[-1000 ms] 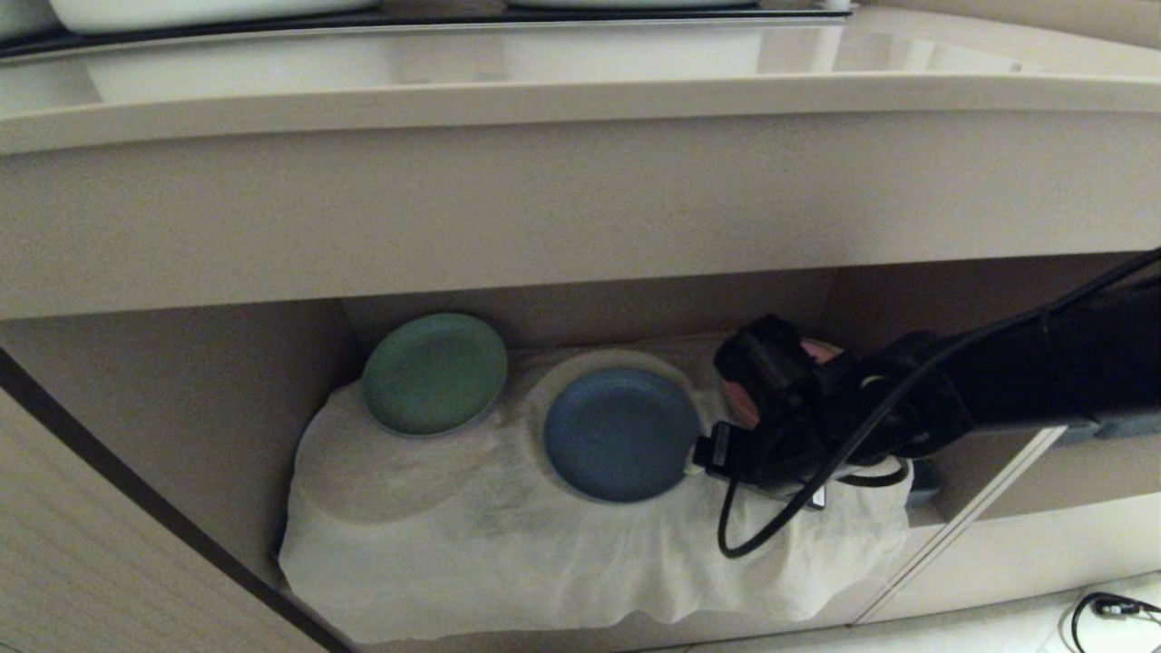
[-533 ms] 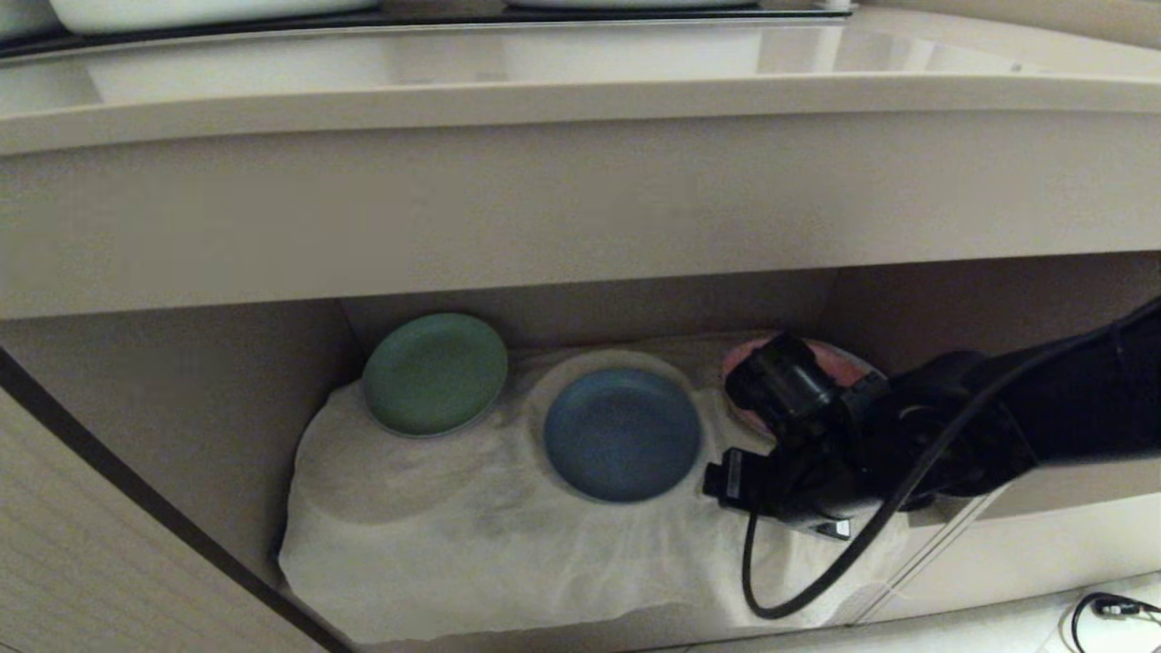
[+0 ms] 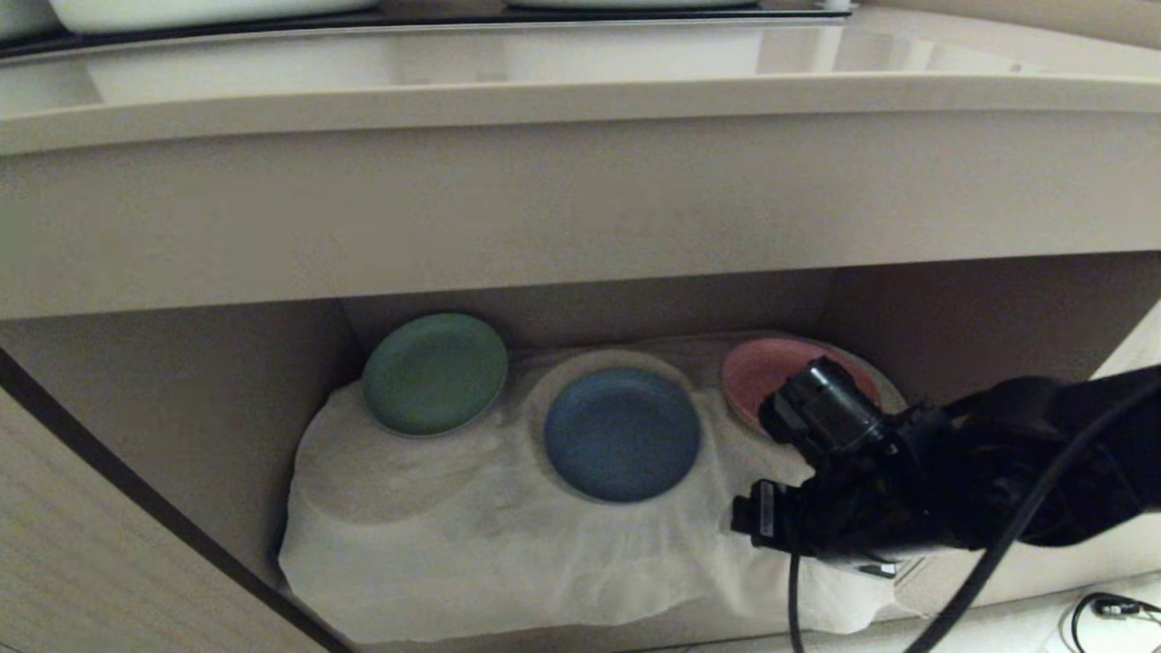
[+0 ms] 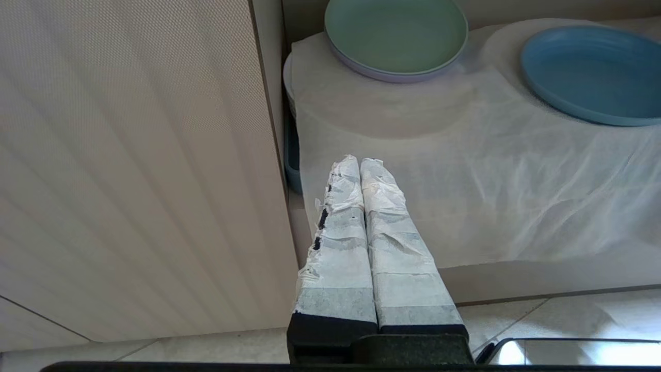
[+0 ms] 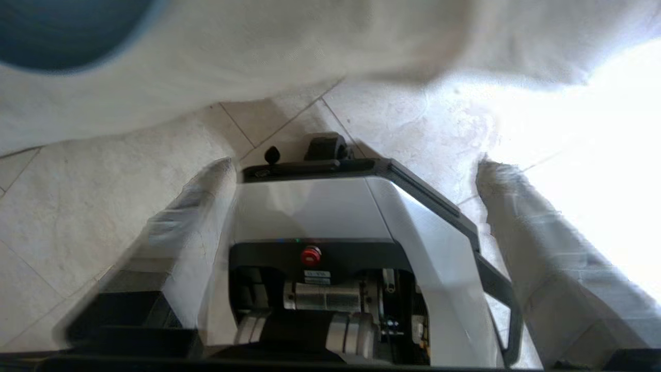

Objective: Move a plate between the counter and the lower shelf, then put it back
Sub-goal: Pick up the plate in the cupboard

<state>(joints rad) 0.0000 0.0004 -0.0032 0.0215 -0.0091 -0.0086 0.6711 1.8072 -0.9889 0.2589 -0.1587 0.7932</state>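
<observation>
Now that the right pincer has drawn back out of the lower shelf — jaws spread wide, holding nothing — the plate lies on the white cloth (between green and pink plates). Likely the return is done; the left pincer hangs pressed together.

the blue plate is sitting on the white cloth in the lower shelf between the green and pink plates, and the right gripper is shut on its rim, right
Not quite. The blue plate does lie on the white cloth between the green plate and the pink plate, but the right gripper is open and empty, clear of the plate. The right wrist view shows its fingers spread wide.
</observation>
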